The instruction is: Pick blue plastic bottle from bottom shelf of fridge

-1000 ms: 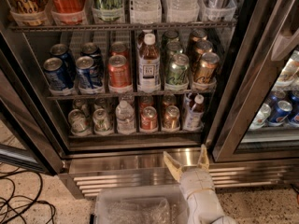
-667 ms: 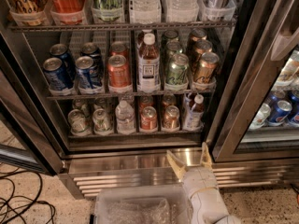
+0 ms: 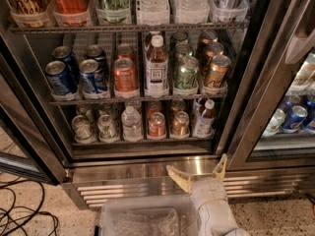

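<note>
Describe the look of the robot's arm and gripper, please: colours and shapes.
The gripper, low before the fridge, has two pale yellow, tapering fingers. Behind it the arm is white, smooth and rounded. Thin markings show on it.

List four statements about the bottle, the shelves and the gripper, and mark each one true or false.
1. The blue plastic bottle stands at the right end of the bottom shelf. True.
2. The gripper is shut on the blue plastic bottle. False: it is below the shelf, in front of the fridge's steel base, with the jaws open and nothing between them.
3. A clear water bottle stands on the bottom shelf, left of the blue plastic bottle, with cans between the two. True.
4. The tall amber bottle stands on the bottom shelf. False: it stands on the rack above, among the cans.
</note>
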You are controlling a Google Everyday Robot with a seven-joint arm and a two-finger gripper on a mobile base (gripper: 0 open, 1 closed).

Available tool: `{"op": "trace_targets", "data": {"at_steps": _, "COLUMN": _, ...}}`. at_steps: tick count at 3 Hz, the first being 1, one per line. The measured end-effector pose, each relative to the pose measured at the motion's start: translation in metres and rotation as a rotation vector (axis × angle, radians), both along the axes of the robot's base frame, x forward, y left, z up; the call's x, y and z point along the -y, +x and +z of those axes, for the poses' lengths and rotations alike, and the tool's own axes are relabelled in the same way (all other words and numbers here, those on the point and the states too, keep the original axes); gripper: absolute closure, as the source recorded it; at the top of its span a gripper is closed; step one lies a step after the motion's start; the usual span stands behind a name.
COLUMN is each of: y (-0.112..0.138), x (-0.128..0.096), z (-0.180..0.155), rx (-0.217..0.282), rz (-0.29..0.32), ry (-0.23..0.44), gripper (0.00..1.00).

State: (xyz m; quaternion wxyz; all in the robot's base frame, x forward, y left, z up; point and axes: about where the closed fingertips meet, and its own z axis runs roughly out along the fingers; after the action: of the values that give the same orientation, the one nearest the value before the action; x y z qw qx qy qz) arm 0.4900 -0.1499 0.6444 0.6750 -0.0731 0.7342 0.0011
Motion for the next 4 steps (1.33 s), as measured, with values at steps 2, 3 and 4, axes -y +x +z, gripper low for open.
{"op": "trace_targets", "data": {"at_steps": 2, "y": 0.024, "x": -0.010, "z": -0.022, "rx": 0.085, "rz": 0.000, "ry": -0.002, "gripper": 0.18}}
{"op": "trace_targets", "data": {"at_steps": 3, "y": 0.033, "x": -0.006, "z": -0.023, "rx": 0.134, "rz": -0.022, "ry": -0.043, "gripper": 0.22}}
{"op": "trace_targets", "data": {"at_steps": 4, "y": 0.045, "x": 0.005, "z": -0.023, "rx": 0.162, "rz": -0.049, "ry": -0.074, "gripper": 0.28}}
